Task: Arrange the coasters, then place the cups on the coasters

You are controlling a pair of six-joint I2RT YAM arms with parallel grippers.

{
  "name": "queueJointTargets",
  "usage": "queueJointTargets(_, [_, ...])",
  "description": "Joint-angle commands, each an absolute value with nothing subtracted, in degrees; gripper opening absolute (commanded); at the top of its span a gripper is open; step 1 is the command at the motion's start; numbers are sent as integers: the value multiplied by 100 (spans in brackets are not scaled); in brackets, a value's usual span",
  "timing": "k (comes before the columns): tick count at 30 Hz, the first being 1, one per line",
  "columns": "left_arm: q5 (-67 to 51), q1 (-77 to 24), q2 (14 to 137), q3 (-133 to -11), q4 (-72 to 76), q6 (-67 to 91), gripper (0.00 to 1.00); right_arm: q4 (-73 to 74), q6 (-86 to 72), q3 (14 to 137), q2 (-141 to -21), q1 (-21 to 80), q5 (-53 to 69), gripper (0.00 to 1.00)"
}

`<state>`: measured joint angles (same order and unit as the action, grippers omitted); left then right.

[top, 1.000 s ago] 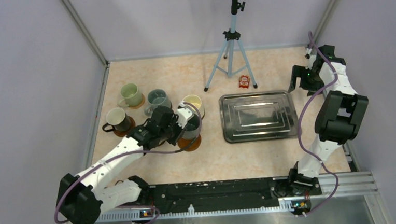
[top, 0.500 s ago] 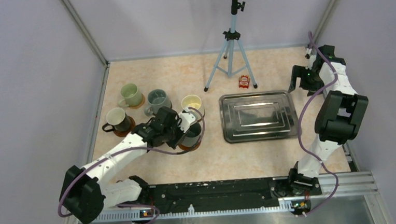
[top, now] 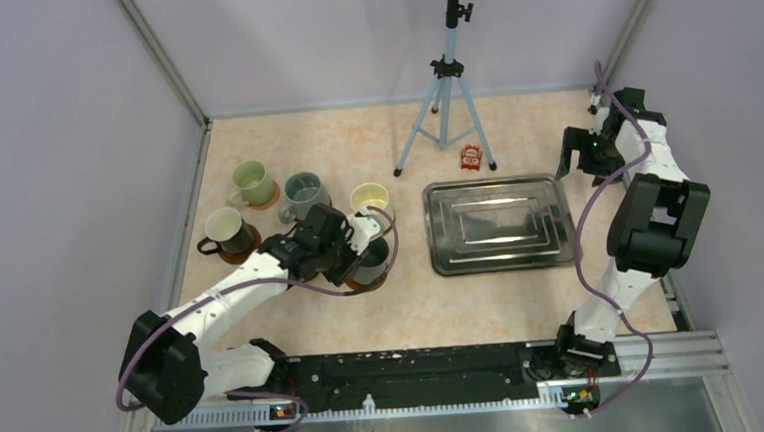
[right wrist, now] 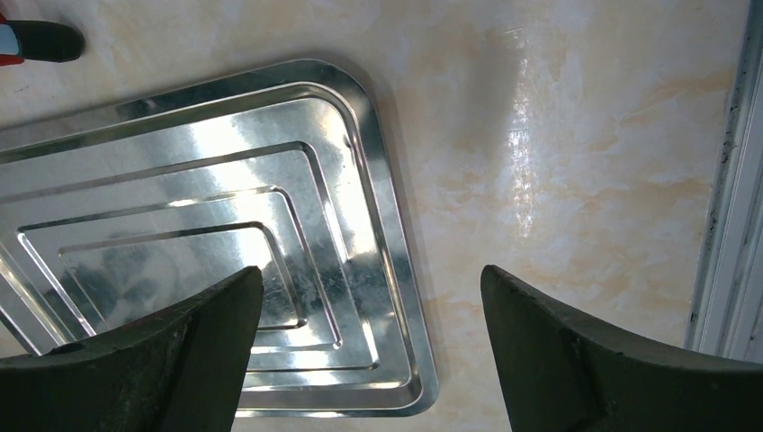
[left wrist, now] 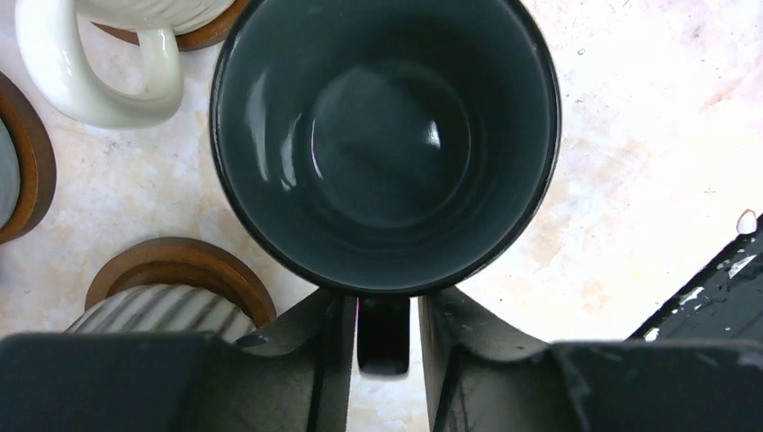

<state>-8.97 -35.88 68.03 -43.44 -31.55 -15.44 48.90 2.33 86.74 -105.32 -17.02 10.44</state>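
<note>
Top view, left side of the pale marbled surface: we note a white handled mug and a pale green handled mug, each on a round reddish-brown coaster. A grey-blue mug stands just right of the green one.

Left wrist view: a ribbed grey mug sits on its own brown disc, just beside the dark teal-grey mug. The dark mug stands upright, mouth up, near the large cream mug. In the top view a reddish-brown sliver shows under its near edge.

The left gripper straddles the dark mug's handle, fingers close on either side. We cannot tell whether they press it or stand just clear.

Further right lies the rectangular steel tray. The right gripper hangs with its jaws wide apart and nothing between them. Its camera looks down on a tray corner and bare surface.
</note>
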Motion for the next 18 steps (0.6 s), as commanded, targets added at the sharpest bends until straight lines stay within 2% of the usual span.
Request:
queueJointTargets(1, [-902,-3591,6731,-4677,-3069,-1704,41,4861,222,8824,-10588,-1694,1083,90])
queueJointTargets(4, [-883,-3592,6707,-4689,-3194,-1780,46,4851,227,8796,-10591,-1696,1097,90])
queueJointTargets(18, [-1110,-3589,6675,-4830,-3605,-2161,48,4843,230,8756,-10591,-1691,1126,89])
